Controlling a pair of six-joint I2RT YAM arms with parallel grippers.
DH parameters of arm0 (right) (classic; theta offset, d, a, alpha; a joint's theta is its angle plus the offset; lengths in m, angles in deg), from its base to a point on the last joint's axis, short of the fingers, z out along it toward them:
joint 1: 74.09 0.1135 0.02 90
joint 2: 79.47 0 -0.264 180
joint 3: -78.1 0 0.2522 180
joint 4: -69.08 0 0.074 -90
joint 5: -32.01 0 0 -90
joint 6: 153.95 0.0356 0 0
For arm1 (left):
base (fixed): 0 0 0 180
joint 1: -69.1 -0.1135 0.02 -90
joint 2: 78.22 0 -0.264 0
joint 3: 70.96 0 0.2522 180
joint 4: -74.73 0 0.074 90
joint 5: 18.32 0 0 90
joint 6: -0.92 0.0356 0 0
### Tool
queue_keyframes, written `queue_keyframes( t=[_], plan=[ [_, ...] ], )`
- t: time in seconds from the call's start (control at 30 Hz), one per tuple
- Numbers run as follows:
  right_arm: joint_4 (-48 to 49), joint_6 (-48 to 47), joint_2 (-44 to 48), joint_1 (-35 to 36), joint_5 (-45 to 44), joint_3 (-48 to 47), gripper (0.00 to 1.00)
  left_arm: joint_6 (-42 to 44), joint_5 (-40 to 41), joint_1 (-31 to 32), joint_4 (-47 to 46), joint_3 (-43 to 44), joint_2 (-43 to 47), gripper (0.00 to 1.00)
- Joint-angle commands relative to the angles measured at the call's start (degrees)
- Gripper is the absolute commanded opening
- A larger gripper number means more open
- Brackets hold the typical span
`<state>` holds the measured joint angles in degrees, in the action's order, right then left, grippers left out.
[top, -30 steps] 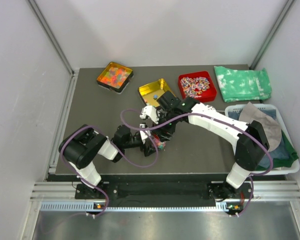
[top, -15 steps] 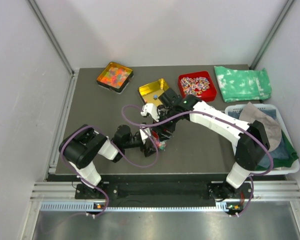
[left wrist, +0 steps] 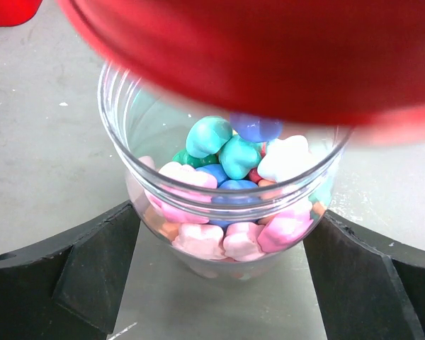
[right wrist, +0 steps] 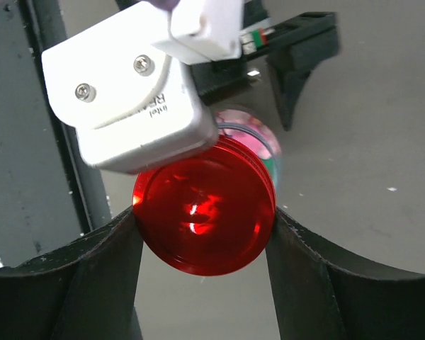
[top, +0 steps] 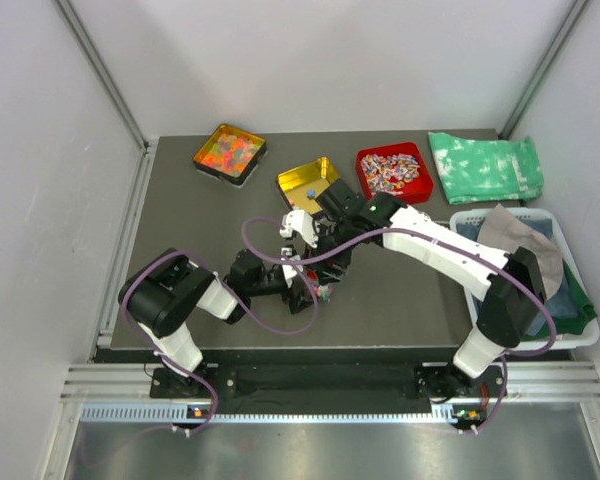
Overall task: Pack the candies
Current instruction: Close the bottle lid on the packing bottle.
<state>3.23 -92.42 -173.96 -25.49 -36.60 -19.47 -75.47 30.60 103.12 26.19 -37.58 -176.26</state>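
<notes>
A clear jar (left wrist: 223, 212) stands on the table, full of small pink, blue, teal and white candies (left wrist: 227, 152). My left gripper (left wrist: 223, 216) is open, with one finger close on each side of the jar's lower wall. A red lid (right wrist: 198, 205) hangs tilted just above the jar's mouth, and my right gripper (right wrist: 204, 216) is shut on its rim. The lid covers most of the jar (right wrist: 261, 138) in the right wrist view. From above, the left gripper (top: 302, 286), jar (top: 322, 292) and right gripper (top: 332, 262) crowd together mid-table.
At the back stand a black tray of orange-yellow gummies (top: 230, 152), a yellow tray (top: 305, 180) and a red tray of striped sweets (top: 393, 172). A green cloth (top: 485, 167) lies back right. A white basket (top: 470, 214) of cloths sits on the right.
My left jaws have widened slightly around the jar. The right gripper with the red lid has shifted a little above the jar. The jar has not moved.
</notes>
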Motion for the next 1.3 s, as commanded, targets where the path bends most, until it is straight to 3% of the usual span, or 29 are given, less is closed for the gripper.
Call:
queue_keyframes(
  t=[0.0, 0.33, 1.27],
  plan=[
    [2.7, -0.8, 4.5, 0.0, -3.8, -0.6, 0.43, 0.7, -0.7, 0.3, -1.8, 1.0, -0.5, 0.98],
    [5.8, -0.8, 1.3, -1.6, -4.4, 1.5, 0.43, 0.6, -0.8, 0.3, -1.8, 0.9, -0.2, 0.97],
    [1.3, -2.1, -2.3, -1.3, 1.5, -0.8, 0.47, 0.7, -1.3, 0.3, -1.7, 0.9, -0.3, 0.98]
  ],
)
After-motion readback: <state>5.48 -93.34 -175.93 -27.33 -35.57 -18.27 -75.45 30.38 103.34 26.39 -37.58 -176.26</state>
